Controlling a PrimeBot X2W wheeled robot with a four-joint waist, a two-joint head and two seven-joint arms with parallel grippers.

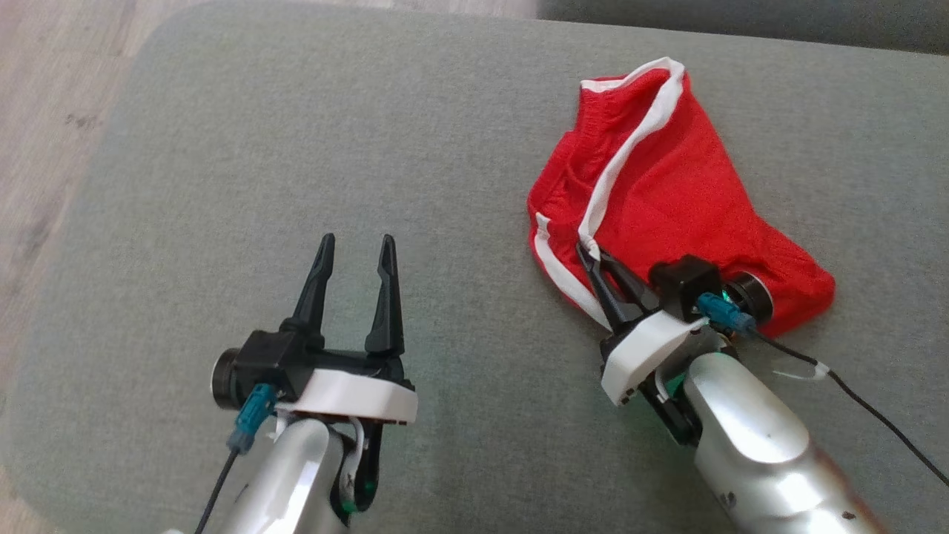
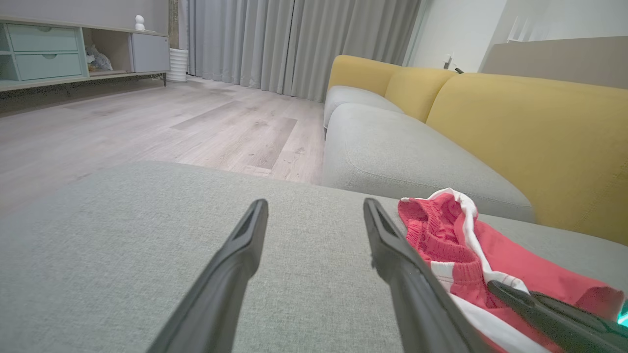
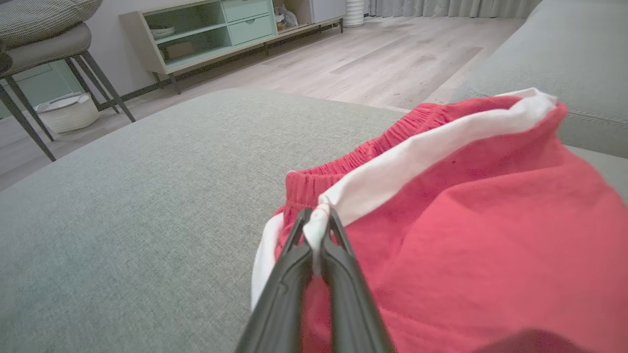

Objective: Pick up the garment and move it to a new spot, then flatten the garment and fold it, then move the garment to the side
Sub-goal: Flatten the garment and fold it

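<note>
1. Head view, left side: left gripper [image 1: 356,239] sits over the near part of the grey cushion [image 1: 245,148], fingers spread apart, well apart from the cloth.
2. Left wrist view: bare cushion fabric lies between the spread fingers.
3. Right half of the cushion, toward its far edge: red garment [image 1: 667,185] with white stripe [image 1: 630,141], lying crumpled.
4. At the garment's near-left edge: right gripper [image 1: 592,252], fingers clenched together on the white stripe. Right wrist view shows the stripe pinched between the tips.
</note>
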